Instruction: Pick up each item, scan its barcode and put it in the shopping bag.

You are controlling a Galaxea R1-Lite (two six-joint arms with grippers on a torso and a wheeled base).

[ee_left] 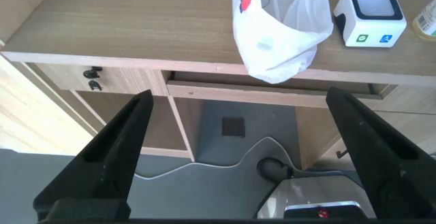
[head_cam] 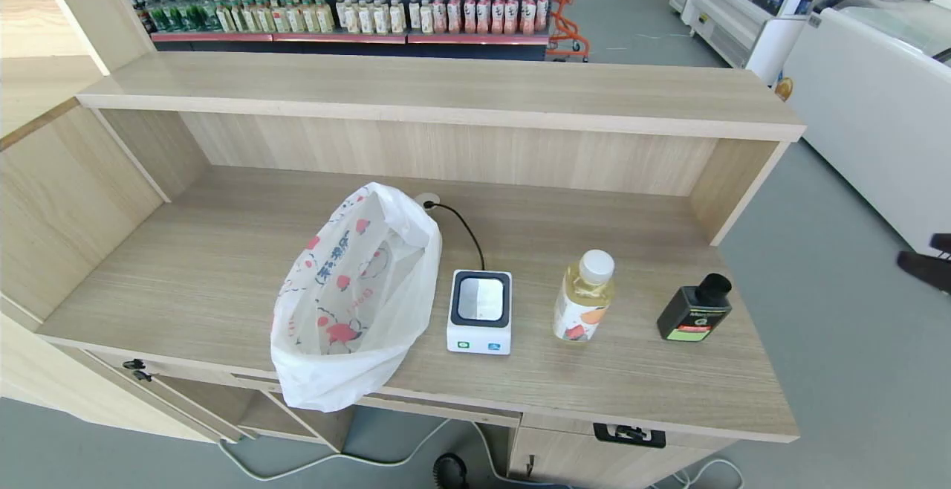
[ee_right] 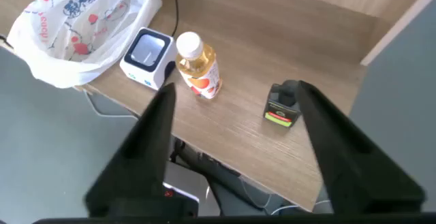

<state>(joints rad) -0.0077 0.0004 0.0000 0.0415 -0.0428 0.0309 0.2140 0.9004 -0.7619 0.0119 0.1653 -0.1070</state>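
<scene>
Showing a wooden checkout counter (head_cam: 223,266) with a raised back ledge, the lower surface in front of it carrying all the task items in a row along its near half. Shopping bag (head_cam: 349,303): white plastic with red and blue print, mouth open, standing at the left and sagging over the near edge. Left gripper (ee_left: 240,98): fingers spread wide and empty, held off the counter's near edge, higher than the counter top and left of the bag. Right gripper (ee_right: 235,89): fingers likewise wide apart, gripping nothing, held above the near edge toward the right. Scanner (head_cam: 480,311): white box with a dark window, just right of the bag. Drink bottle (head_cam: 584,297): upright, yellow liquid, white cap, right of the scanner. Black bottle (head_cam: 695,309): upright, farthest right. Cable (head_cam: 464,229): black, running from the scanner to the far side.
</scene>
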